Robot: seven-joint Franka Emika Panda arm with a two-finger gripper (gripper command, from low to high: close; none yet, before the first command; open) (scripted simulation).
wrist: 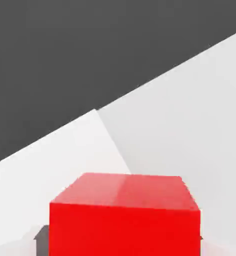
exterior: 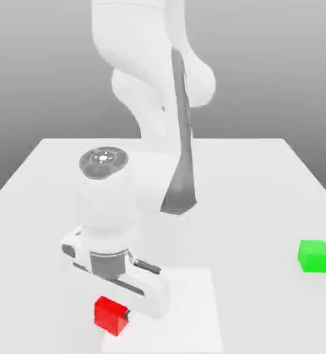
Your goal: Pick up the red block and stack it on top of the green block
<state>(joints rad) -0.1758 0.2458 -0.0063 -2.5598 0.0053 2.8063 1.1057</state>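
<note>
Exterior view, claw: We are seeing the claw (exterior: 112, 315) pointing down and closing in snugly on the red block, with no room left at its sides.
Exterior view, red block: The red block (exterior: 110, 317) is sitting under the hand, by the near end of the pale square (exterior: 193, 301), toward the exterior view's left. We are not able to tell if its bottom is touching the table (exterior: 255, 187).
Exterior view, green block: The green block (exterior: 314, 256) is waiting on the table, well apart from the red one, toward the exterior view's right. It is staying free because it is being the base, and its flat top is giving us a place to stack.
Exterior view, arm: The arm (exterior: 148, 38) is reaching over the table so the hand is coming at the red block from above.
Hand view, grip: We are seeing finger tips (wrist: 42, 241) on two opposite sides of the red block. They are pinching from both sides, so we are guessing it is going to stay put when lifted.
Hand view, next: We are thinking the next job is going straight up, then across. If we are going too low, the red block may be bumping the green one.
</note>
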